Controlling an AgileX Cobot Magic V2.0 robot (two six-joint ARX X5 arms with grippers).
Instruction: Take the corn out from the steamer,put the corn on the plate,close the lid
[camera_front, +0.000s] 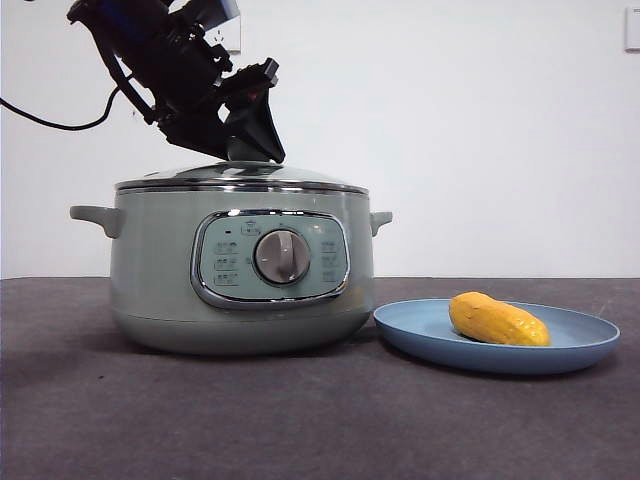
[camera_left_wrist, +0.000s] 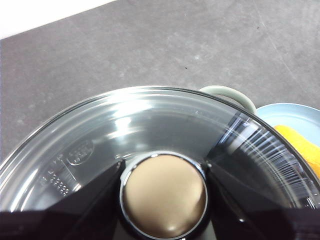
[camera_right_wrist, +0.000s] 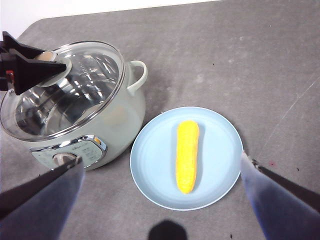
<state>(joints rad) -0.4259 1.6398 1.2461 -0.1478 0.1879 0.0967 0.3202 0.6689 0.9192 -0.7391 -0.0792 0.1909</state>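
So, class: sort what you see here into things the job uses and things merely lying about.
Part of the job:
- corn, lying on the plate
- steamer
- lid, on the steamer
- left gripper, around the lid's knob
- right gripper, above the plate

Just lying about:
- nothing; only the table

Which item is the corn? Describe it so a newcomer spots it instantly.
Find the big sage-green steamer with the glass lid on it; beside it lies a flat light-blue plate. The corn lies alone on that plate: a small yellow-orange oblong with tapered ends, the only warm-coloured thing there.
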